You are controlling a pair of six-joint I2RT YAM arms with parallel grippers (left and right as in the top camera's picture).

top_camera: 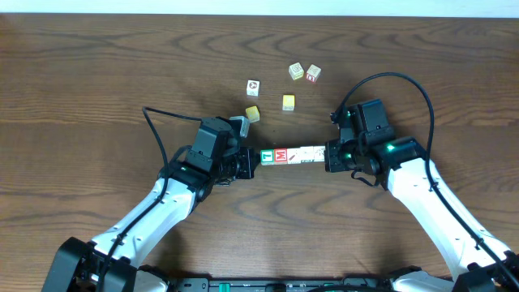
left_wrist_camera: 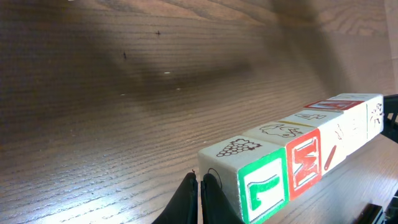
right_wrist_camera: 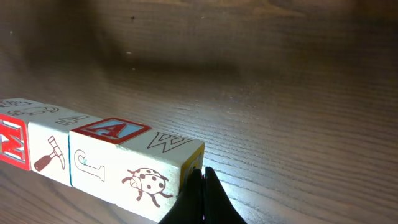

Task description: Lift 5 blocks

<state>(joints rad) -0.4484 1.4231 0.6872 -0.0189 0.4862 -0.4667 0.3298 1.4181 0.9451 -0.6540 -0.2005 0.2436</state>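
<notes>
1. Blocks (top_camera: 290, 154): five in one straight row, end to end and touching, mid-desk, pinned between the two hands.
2. Left hand (top_camera: 252, 161): fingers (left_wrist_camera: 189, 202) together, tips pushed flat against the row's left end. It is not clamped around any block.
3. Right hand (top_camera: 328, 154): fingers (right_wrist_camera: 205, 199) together too, tips butted against the row's right end.
4. Green-faced block (left_wrist_camera: 264, 186) is the one at the left hand, with grapes printed on its top face.
5. Red-faced block (left_wrist_camera: 308, 163), showing an M, sits next to it. The three whitish ones follow.
6. Ladybug block (right_wrist_camera: 146, 174) is the end one at the right hand, with a W on top. Its neighbour has a red A on top, then comes one with a hammer.
7. Desk (top_camera: 97, 65): dark wood grain. The row's shadow falls apart from it in both wrist views, so the row looks raised off the surface, though no clear gap shows.
8. Loose cubes beyond the row, apart from it:
   - yellow cube (top_camera: 289, 102)
   - second yellow cube (top_camera: 252, 113)
   - whitish cube (top_camera: 253, 87)
   - greenish-marked cube (top_camera: 296, 71), just beside the red-marked cube (top_camera: 313, 74)
</notes>
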